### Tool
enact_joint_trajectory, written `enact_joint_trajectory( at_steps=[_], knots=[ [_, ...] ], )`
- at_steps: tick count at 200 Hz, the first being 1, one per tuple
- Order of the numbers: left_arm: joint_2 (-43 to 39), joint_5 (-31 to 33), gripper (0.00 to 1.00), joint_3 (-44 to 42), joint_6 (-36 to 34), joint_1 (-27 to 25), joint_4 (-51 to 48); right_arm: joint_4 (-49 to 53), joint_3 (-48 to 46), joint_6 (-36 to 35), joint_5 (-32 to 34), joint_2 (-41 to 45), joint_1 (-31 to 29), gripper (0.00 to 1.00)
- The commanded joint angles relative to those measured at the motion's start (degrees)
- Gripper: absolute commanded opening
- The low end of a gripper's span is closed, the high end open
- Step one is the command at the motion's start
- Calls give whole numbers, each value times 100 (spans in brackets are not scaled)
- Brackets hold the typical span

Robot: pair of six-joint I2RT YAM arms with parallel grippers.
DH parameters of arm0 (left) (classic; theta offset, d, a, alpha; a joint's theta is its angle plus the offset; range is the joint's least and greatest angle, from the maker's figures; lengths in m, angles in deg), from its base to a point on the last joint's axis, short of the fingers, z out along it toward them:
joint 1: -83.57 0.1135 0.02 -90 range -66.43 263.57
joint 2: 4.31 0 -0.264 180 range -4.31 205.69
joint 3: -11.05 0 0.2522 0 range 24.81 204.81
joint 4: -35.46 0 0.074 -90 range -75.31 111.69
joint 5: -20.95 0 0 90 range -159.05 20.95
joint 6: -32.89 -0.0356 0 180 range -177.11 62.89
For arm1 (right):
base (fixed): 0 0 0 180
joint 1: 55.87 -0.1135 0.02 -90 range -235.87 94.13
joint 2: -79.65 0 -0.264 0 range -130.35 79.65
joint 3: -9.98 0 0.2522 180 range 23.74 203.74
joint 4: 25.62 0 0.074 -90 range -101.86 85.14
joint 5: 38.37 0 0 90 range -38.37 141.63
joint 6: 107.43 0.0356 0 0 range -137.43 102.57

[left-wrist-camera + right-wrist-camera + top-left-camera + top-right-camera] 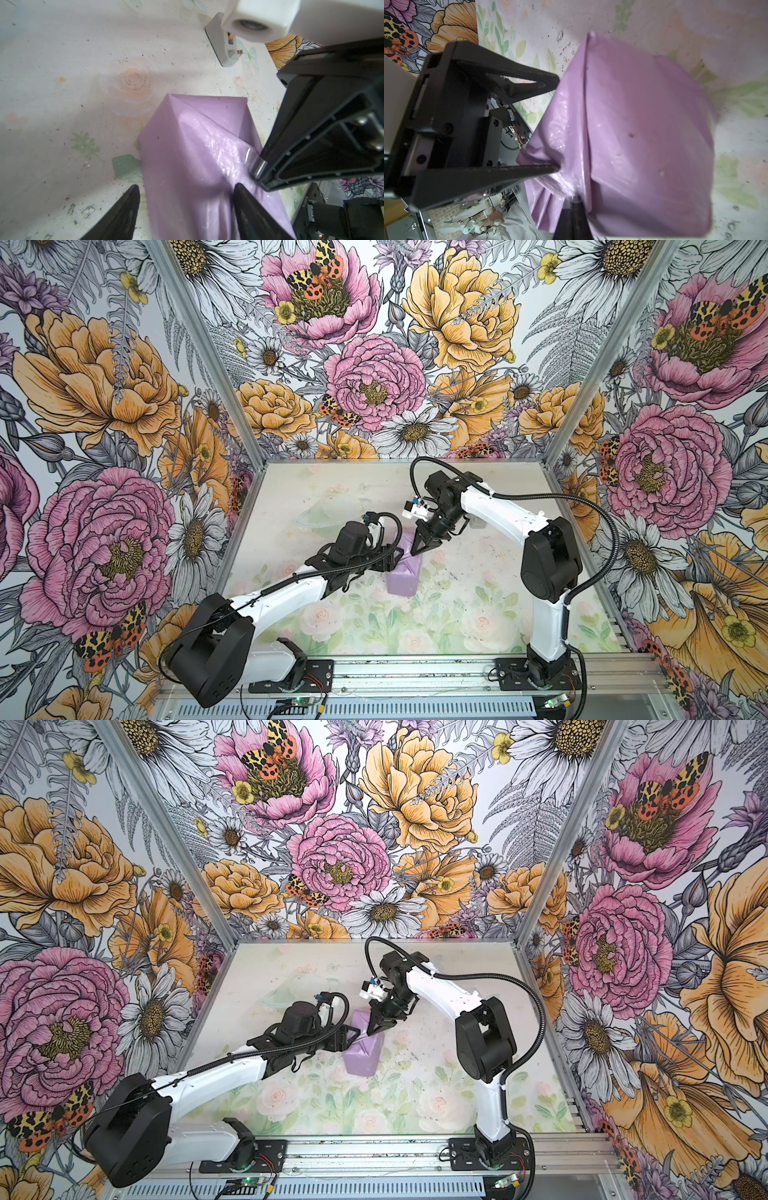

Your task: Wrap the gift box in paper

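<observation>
Jaws of the left gripper (186, 184) are seen apart, one laid on the paper (166, 128), the other just beside it over the bare surface (457, 605); nothing is clamped. Jaws of the right gripper (257, 170) are closed together, tip pressed on the paper's top overlap; whether tape is pinched cannot be told. The gift box (401, 578) is found near the tape dispenser (222, 47), apart from it, flat on the surface. The left gripper is placed on the box side away from the dispenser, the right gripper on the dispenser's side.

Progress is judged late: box is fully covered, no dark blue is shown, & a glossy clear strip (218, 143), prob. tape, is laid along the overlap. Sharp diagonal creases are formed at one end. Beside the left gripper, paper is bunched & fanned in pleats, not yet flattened, so that end is prob. left to be folded in & taped.

The gift box is read as a lilac block through the paper, edges fairly crisp, skin thin & slightly wrinkled, w/ a few dark specks.
</observation>
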Motion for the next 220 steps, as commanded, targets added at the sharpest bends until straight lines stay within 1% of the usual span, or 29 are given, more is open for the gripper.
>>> enact_joint_trajectory(
  at_steps=[1,26,44,54,73,93,128,146,175,220],
  knots=[
    [-356,7,71,82,-81,122,-362,-24,-211,44,430,-68,-28,0],
    [-787,-62,68,157,-36,205,-262,-55,-222,57,411,-43,-28,0],
    [-960,-337,63,140,37,203,49,-81,-217,80,380,-8,-28,0],
    [-969,-540,57,140,97,211,234,-86,-217,87,360,5,-28,0],
    [-876,-849,41,140,221,159,595,-103,-225,110,357,20,-29,0],
    [-647,-945,32,172,271,77,757,-108,-216,162,317,42,-39,0],
    [-235,-1156,28,207,306,-61,1144,-115,-193,290,236,112,-42,0],
    [-73,-1227,26,300,247,-120,1184,-109,-225,360,239,159,-42,0],
    [-18,-1285,24,296,280,-128,1435,-116,-248,457,132,218,-52,0],
    [146,-1339,21,315,280,-174,1551,-93,-276,537,45,282,-46,0]
  ],
)
